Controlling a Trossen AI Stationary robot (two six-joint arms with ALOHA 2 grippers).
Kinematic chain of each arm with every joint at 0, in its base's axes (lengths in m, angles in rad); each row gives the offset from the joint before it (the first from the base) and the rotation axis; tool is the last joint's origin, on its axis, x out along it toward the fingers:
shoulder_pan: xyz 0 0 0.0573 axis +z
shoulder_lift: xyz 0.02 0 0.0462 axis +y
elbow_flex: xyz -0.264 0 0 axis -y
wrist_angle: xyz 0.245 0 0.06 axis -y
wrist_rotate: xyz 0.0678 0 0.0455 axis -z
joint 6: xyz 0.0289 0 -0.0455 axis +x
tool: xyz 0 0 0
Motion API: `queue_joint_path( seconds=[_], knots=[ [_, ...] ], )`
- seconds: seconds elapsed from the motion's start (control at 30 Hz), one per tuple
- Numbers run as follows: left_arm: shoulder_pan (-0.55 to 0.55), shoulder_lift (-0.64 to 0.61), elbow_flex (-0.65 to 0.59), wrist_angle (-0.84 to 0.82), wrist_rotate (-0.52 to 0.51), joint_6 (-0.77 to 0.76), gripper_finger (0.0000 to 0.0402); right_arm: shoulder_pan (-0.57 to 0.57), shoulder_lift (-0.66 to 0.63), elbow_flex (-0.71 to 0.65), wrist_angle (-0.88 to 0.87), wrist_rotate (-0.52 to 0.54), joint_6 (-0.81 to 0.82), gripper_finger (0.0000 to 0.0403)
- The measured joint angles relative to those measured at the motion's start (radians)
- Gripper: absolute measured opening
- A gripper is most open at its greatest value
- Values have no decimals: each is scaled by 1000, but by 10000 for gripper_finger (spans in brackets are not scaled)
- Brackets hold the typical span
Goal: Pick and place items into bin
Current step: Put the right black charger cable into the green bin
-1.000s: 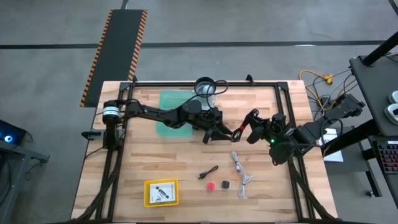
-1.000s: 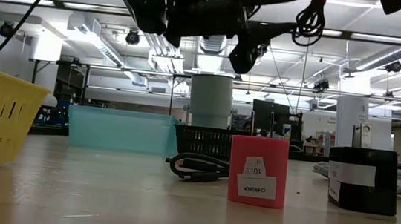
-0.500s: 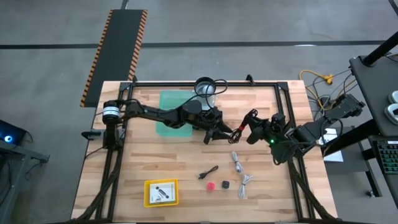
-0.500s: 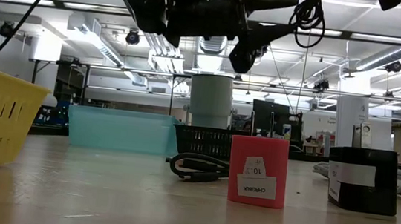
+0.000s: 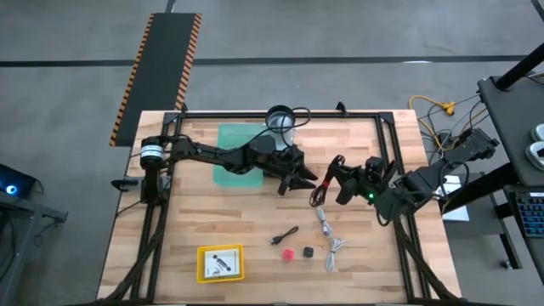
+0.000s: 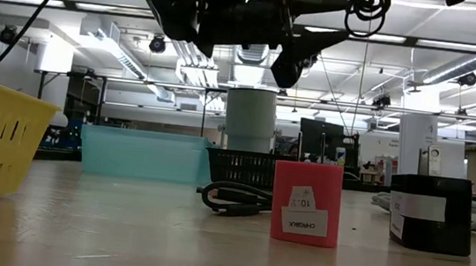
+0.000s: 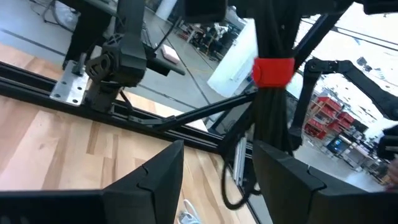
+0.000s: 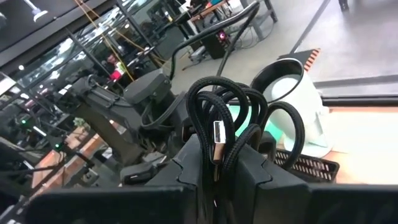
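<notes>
My right gripper [image 5: 331,172] [image 8: 217,171] is shut on a coiled black braided cable [image 8: 227,115] with a red band [image 7: 273,71], high over the table's middle [image 6: 367,0]. My left gripper [image 5: 308,178] [image 7: 217,180] is open right beside it. Its fingers stand just short of the hanging cable without touching it. On the near half of the table lie a thin black cable [image 5: 285,235], a grey cable [image 5: 323,221], a white cable [image 5: 334,253], a red block [image 5: 288,253] and a black cube [image 5: 308,252]. A yellow bin [image 5: 204,274] holds a white card. My right gripper pinches the bundled strands of the black cable [image 8: 216,146] between its two fingers, coming from the table's right. Several loops [image 8: 249,106] stand out past the fingertips. The rest, with the red band, hangs below [image 5: 320,195], lifted clear of the table.
A teal tray [image 5: 228,146], a white round container [image 5: 280,119] and a black mesh basket [image 6: 239,167] sit at the far middle. In the low view a red block [image 6: 305,204] and a black block [image 6: 432,213] stand close to the camera. Bare wood lies at the near left.
My right gripper has moved toward the table's left, carrying the black cable with it. The bundle still hangs down from the right gripper next to the left fingers.
</notes>
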Motion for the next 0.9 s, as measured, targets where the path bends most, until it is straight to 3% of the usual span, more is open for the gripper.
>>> queue_joint_path(
  seconds=[0.3, 0.47, 0.67, 0.9],
  knots=[
    [-12, -1, 0, 2, 163, -1, 176, -6, 0, 0, -2, 33, -56, 33],
    [-30, -1, 0, 4, 134, 3, 176, -27, 2, 0, 4, 75, -50, 33],
    [-30, -1, 0, 3, 8, 4, 176, -40, 2, 0, 30, 77, -50, 33],
    [-32, -2, 0, 4, -6, 6, 176, -42, 6, 0, 39, 104, -49, 33]
  ],
)
